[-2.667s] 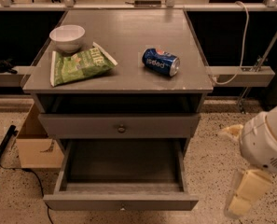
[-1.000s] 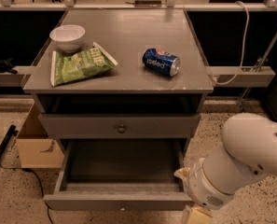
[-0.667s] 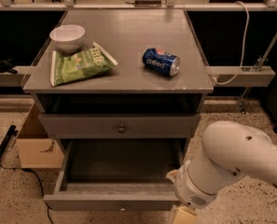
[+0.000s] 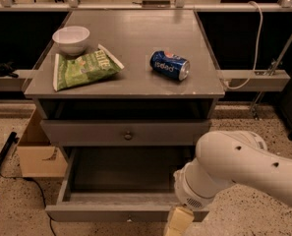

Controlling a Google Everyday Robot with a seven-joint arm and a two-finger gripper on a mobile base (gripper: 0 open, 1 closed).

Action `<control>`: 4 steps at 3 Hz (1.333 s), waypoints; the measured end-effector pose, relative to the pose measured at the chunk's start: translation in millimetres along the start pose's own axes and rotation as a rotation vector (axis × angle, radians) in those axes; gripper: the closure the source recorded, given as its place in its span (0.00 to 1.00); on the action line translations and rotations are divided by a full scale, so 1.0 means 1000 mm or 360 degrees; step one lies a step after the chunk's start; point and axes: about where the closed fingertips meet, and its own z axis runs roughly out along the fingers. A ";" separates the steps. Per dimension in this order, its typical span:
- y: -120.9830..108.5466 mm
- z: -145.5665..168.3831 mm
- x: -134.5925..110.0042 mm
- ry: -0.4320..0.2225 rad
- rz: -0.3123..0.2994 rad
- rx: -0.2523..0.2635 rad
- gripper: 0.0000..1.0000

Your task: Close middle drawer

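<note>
1. At the 6 o'clock edge of the view we find the pincer [image 4: 177, 223]. It hangs just in front of the right end of the middle drawer's front panel. The frame edge cuts it off, but it is fully open and has hold of nothing.
2. The white arm [image 4: 244, 163] runs from the pincer out toward 4 o'clock.
3. The middle drawer [image 4: 96, 213] stands pulled well out of the cabinet. Its shallow box shows nothing inside.
4. Directly above it, the upper drawer [image 4: 86, 132] sits flush and closed.
5. At 9 o'clock from the cabinet we note a cardboard box [image 4: 37, 151] on the floor.
6. On the surface [image 4: 135, 38] a blue can [image 4: 169, 65] lies on its side at 3 o'clock. A green chip bag [image 4: 84, 69] lies at 9 o'clock, with a white bowl [image 4: 71, 39] just beyond it at 10 o'clock.
</note>
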 end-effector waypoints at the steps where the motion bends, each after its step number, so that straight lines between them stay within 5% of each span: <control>1: -0.002 -0.005 0.012 -0.0095 0.0099 -0.0002 0.00; 3: 0.013 0.002 0.048 -0.0680 0.0365 -0.0034 0.00; 4: 0.016 0.009 0.040 -0.0793 0.0403 -0.0046 0.00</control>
